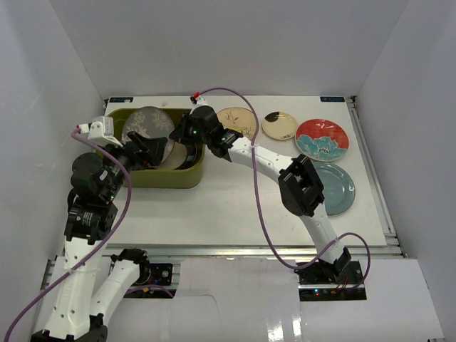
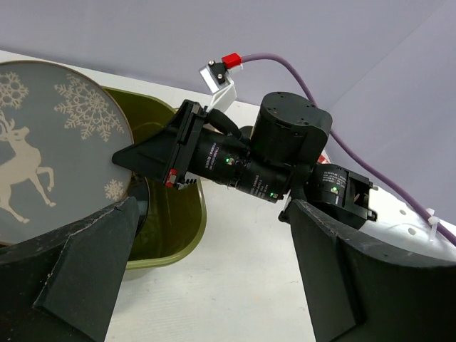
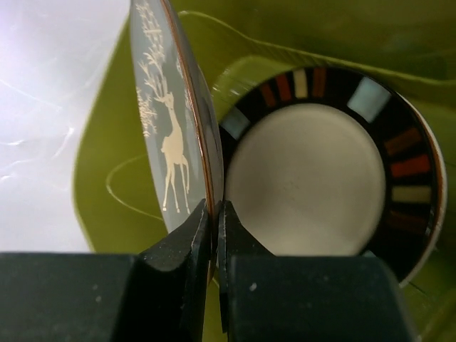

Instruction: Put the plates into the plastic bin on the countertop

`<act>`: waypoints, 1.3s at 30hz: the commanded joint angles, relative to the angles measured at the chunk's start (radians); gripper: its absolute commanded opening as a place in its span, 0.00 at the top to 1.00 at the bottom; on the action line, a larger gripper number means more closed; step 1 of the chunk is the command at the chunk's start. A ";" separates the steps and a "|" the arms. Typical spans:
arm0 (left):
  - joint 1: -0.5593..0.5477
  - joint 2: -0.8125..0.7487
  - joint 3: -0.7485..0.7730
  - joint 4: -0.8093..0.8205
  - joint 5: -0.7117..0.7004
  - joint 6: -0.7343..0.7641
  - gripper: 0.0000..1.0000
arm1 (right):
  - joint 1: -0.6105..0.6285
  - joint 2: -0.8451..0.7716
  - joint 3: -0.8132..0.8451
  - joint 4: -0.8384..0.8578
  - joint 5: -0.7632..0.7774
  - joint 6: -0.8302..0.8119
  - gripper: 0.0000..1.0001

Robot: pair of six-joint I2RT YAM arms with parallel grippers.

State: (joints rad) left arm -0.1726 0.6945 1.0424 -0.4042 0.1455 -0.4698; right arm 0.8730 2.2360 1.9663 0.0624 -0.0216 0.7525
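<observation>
The grey deer plate [image 1: 146, 125] stands on edge in the olive-green plastic bin [image 1: 157, 177]. My right gripper [image 1: 174, 135] is shut on its rim [image 3: 216, 214]; the deer face [image 3: 167, 128] is to the left of the fingers. The dark-rimmed plate [image 3: 313, 171] lies in the bin behind it. My left gripper [image 1: 158, 151] is open and empty over the bin's front side [image 2: 214, 271]; its view shows the deer plate [image 2: 50, 149] and the right gripper [image 2: 128, 158]. The cream bird [image 1: 239, 120], small cream [image 1: 279, 125], red-teal [image 1: 322, 140] and pale blue [image 1: 335, 187] plates lie on the countertop [image 1: 228, 206]. The white-brown floral plate is hidden.
White walls enclose the countertop on three sides. The right arm [image 1: 285, 171] stretches across the middle of the table from the right base to the bin. A purple cable [image 1: 256, 206] loops over the table.
</observation>
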 commanded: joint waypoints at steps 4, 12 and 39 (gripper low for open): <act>-0.004 -0.015 -0.012 0.002 0.009 0.010 0.02 | -0.008 -0.053 0.005 0.159 0.006 0.048 0.92; -0.004 -0.023 -0.025 0.007 0.029 -0.006 0.02 | -0.005 -0.033 -0.092 0.125 0.017 0.073 0.92; -0.004 -0.036 -0.031 0.004 0.045 -0.023 0.02 | 0.009 -0.096 -0.165 0.008 0.163 0.030 0.04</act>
State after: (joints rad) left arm -0.1726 0.6636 1.0199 -0.4038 0.1738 -0.4873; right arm 0.8993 2.2147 1.8088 0.0727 0.0574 0.7822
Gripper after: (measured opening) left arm 0.976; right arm 0.966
